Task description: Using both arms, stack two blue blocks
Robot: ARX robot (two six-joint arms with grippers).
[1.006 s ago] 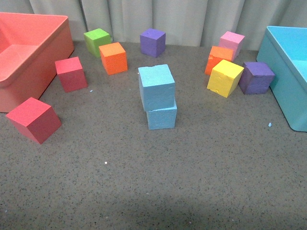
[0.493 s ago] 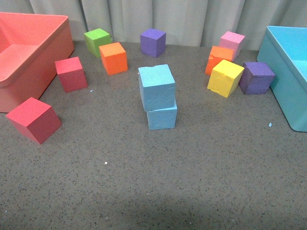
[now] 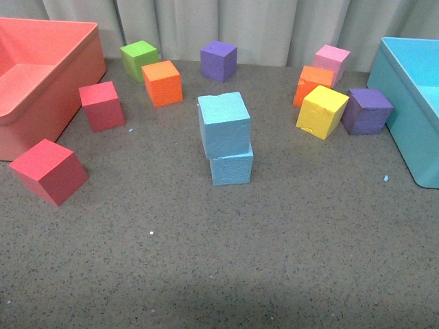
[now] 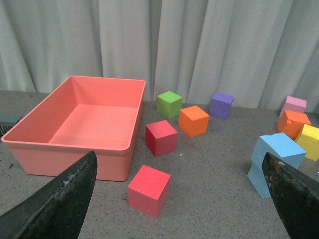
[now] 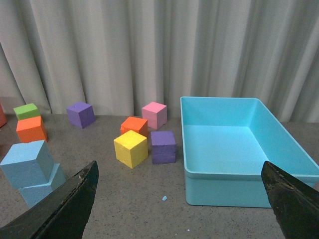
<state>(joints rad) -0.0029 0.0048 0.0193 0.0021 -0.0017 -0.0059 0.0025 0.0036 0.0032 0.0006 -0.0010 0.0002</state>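
Two light blue blocks stand stacked in the middle of the table: the upper block sits a little askew, shifted left, on the lower block. The stack also shows in the left wrist view and the right wrist view. Neither arm shows in the front view. My left gripper is open and empty, well back from the stack, with a red cube between its fingers' line of sight. My right gripper is open and empty, facing the turquoise bin.
A salmon bin stands at the left, the turquoise bin at the right. Red cubes, green, orange, purple, pink, orange, yellow and purple cubes lie around. Grey curtain behind.
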